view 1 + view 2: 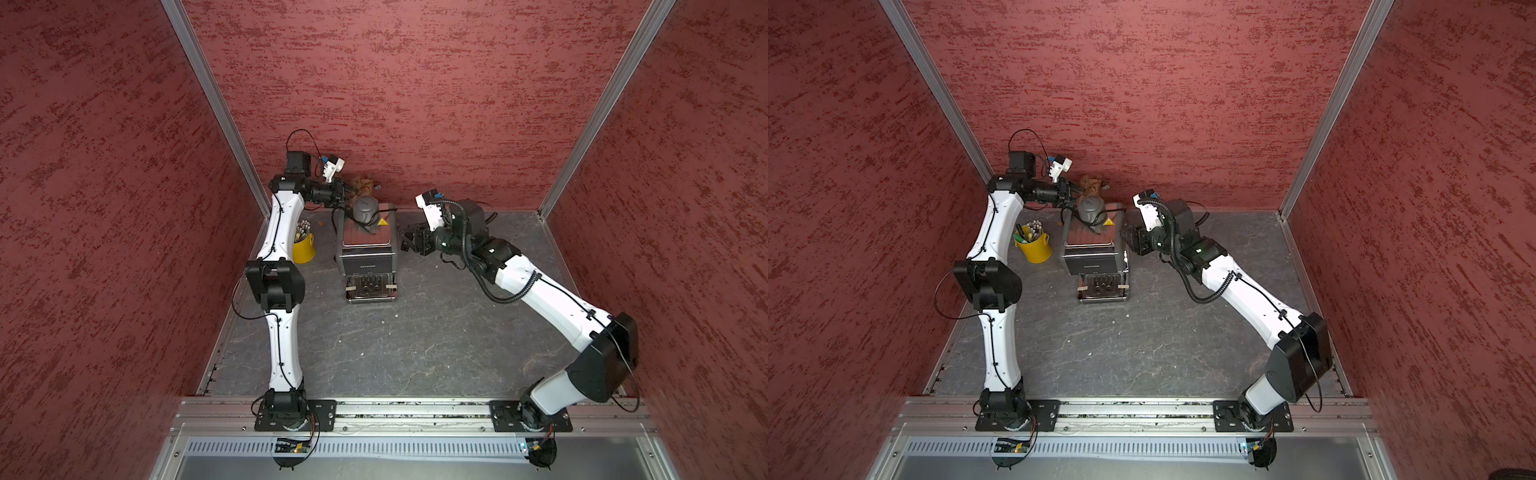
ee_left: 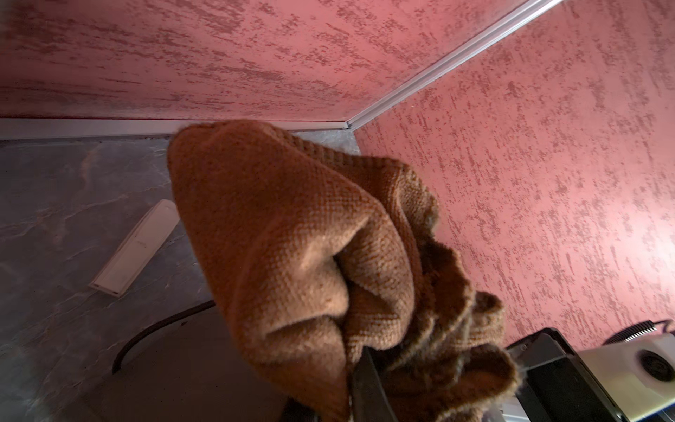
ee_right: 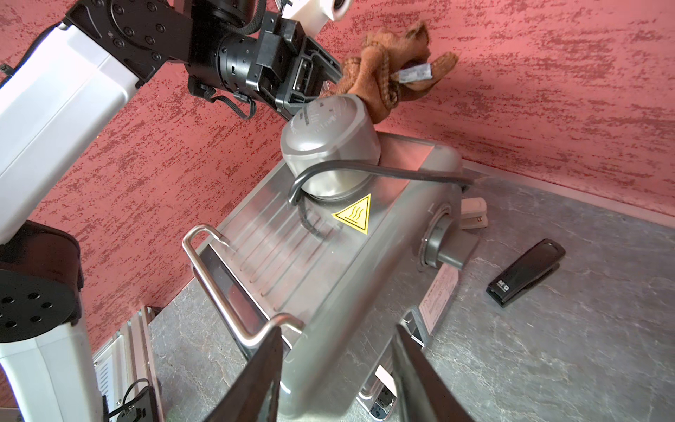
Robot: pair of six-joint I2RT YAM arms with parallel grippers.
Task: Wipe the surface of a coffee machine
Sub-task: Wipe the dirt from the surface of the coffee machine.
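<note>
Left claw pinches cloth over coffee machine; stapler — "M&G"

One coffee machine is counted at frame centre, along with one brown cloth, one yellow bucket of pens too crowded to be counted, one black stapler, one pale flat piece, and two arms.

Brown knitted cloth conceals the left claw fingertips in the left wrist view. The picture's edge cuts off the right claw finger bases. Its contact with the boxy grey-and-black coffee machine is indeterminate. The front lettering is too small to read.
</note>
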